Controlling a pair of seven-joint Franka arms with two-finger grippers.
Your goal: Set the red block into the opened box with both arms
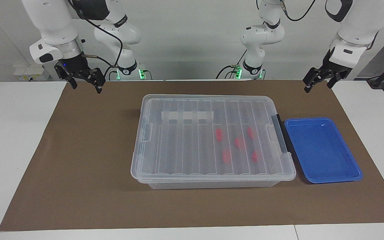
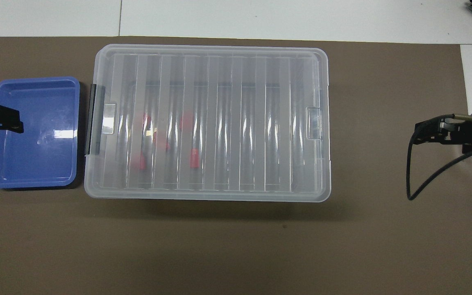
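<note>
The right gripper (image 1: 84,82) is seen raised over the brown mat (image 1: 88,150) at its arm's end of the counter (image 1: 12,140), jaws spread wide and empty. The box (image 1: 182,146) lies mid-mat with its lid on; the red blocks (image 1: 227,156) are seen through it, inside. Beside it sits a blue tray (image 1: 322,150). The left gripper (image 1: 318,81) is held up, open and empty.

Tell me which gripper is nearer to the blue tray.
Left. The left gripper hangs open near the blue tray at its own end of the table; the right gripper, also open, is up at the other end, with the clear lidded box between.
</note>
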